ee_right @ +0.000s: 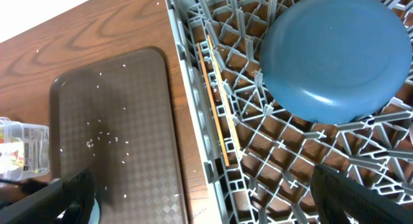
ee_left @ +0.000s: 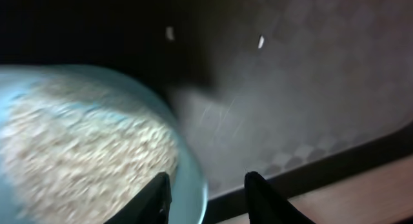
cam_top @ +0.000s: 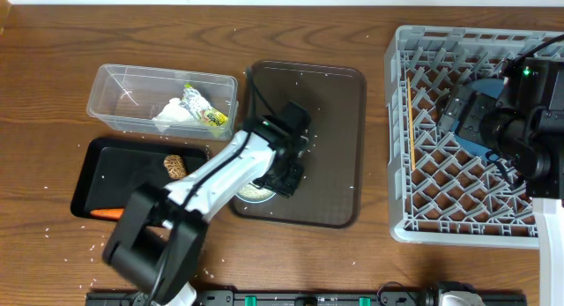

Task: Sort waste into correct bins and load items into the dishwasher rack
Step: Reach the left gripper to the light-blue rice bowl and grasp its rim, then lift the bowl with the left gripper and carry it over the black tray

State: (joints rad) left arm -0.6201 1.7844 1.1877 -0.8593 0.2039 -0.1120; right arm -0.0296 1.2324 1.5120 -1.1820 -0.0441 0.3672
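seemingly the closing left claw (ee_left: pixel 206 180) straddles the white bowl (ee_left: pixel 77 140) at its rim.

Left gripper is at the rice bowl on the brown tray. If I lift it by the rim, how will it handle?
The bowl looks rigid and smooth, so a one-sided rim pinch by the left gripper may slip or let it tilt. It holds loose rice, so any tilt would probably spill grains; lift level and slowly.

Grained brown wood table (cam_top: pixel 53 41) — grey plastic rack (cam_top: pixel 398 121), clear glossy plastic tub (cam_top: pixel 110 81) — matt chequer-textured tray (cam_top: pixel 335 121)
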